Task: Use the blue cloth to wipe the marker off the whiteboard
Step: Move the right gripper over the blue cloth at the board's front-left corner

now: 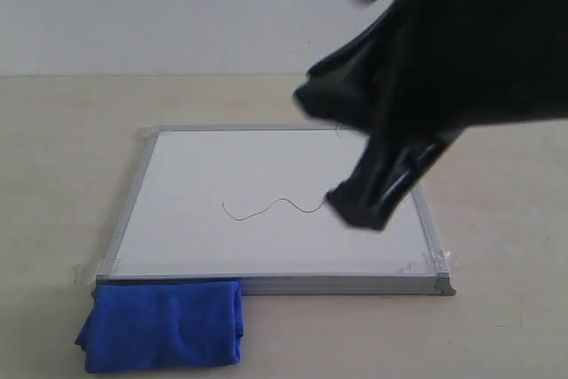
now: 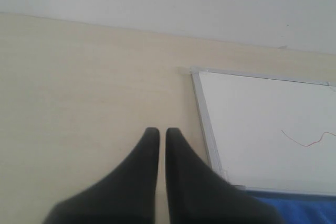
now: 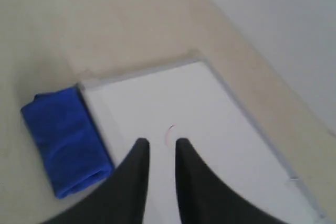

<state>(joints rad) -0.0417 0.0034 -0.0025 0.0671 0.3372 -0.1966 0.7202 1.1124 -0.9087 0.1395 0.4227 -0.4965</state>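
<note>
On the bench (image 1: 53, 175) the whiteboard (image 1: 266, 175) lies flat with the marker (image 1: 275, 209) squiggle near its middle. The blue cloth (image 1: 164, 324) sits folded at the board's 7 o'clock corner, touching the near frame. The right gripper (image 3: 162, 142) hangs over the board at about 3 o'clock of the squiggle, its jaws parted only a little and empty. The left gripper (image 2: 162, 130) is over bare bench beside the frame, jaws all but closed, holding nothing. The pick looks like the risky step: jaws this narrow would probably shove the fold rather than take it. A finger landing at that edge could catch the frame and drag the board. The right gripper's bare tips could also smear the line if they drop.
</note>
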